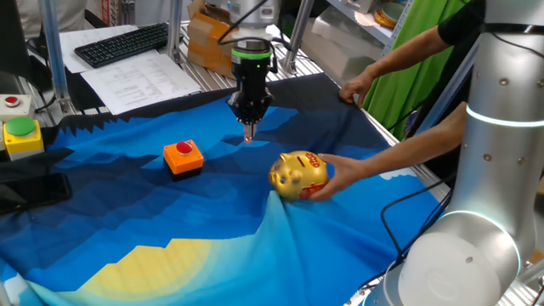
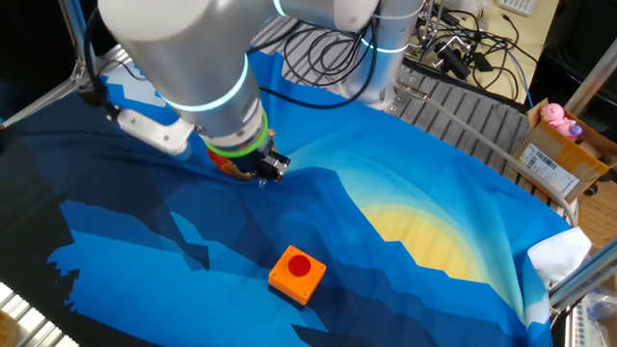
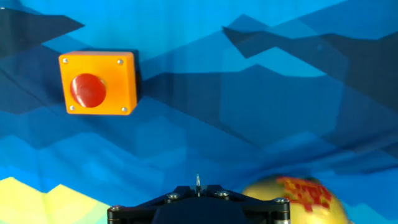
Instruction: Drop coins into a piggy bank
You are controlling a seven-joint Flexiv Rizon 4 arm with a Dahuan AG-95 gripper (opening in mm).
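On blue cloth [image 1: 127, 212], hand [image 1: 340, 174] holds piggy bank [image 1: 298, 175].

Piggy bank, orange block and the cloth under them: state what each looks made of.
Piggy bank: glossy gold surface with bright highlights, so glazed ceramic or metallised plastic; which one is unclear. Orange block: matte moulded plastic, with corner screws and a smooth red dome button. Cloth: thin printed fabric with a slight sheen, creased and folded.
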